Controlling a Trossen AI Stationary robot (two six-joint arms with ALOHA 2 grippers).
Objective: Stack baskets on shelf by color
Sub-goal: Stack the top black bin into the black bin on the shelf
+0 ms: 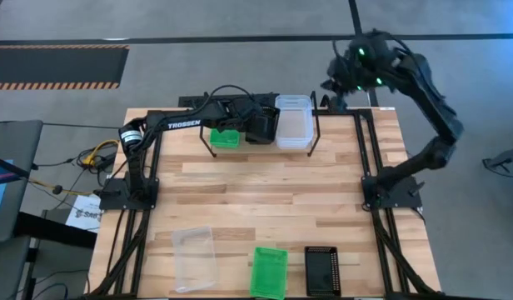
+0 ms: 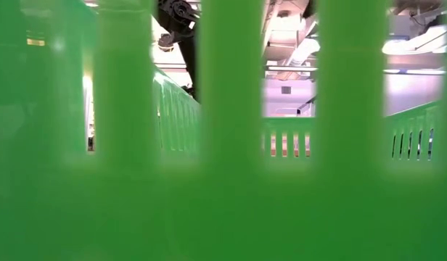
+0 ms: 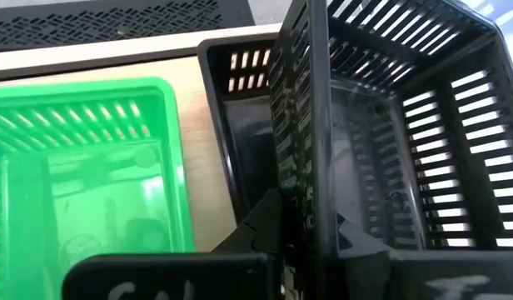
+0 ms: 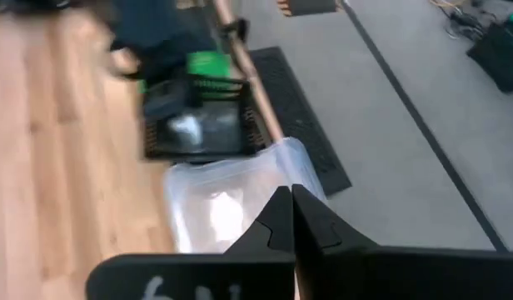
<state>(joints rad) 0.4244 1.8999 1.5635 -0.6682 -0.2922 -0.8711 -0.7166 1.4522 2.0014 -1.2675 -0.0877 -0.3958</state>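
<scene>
Three baskets lie along the near edge of the wooden table [image 1: 265, 187] in our overhead view: a clear basket [image 1: 194, 257] on the left, a green basket [image 1: 269, 272] in the middle and a black mesh basket [image 1: 322, 271] just beside it on the right. We see the green one so close to the table-level camera that its slatted wall [image 2: 223, 145] fills nearly all of that picture, with only ceiling lights and a bit of dark arm showing through the gaps.

Across the bare middle of the table, at the far edge, stands the thin-wire shelf [image 1: 313, 125]. On it we see another green basket [image 1: 224, 137] at the left end, a black basket [image 1: 261, 127] in the middle and a clear one [image 1: 294, 121] at the right end.

We find the left gripper [image 1: 255, 123] reaching in from the left over the middle of the shelf. In its wrist view the fingers are closed on the side wall of a tilted black basket [image 3: 390, 167], which sits partly inside a second black basket [image 3: 240, 108] beneath it; the green basket [image 3: 82, 167] is just beside them.

Farthest off, the right gripper [image 1: 336, 87] hangs beyond the table's far right corner, its fingers [image 4: 277, 218] pressed together with nothing between them, above the clear basket [image 4: 231, 200] on the shelf.
</scene>
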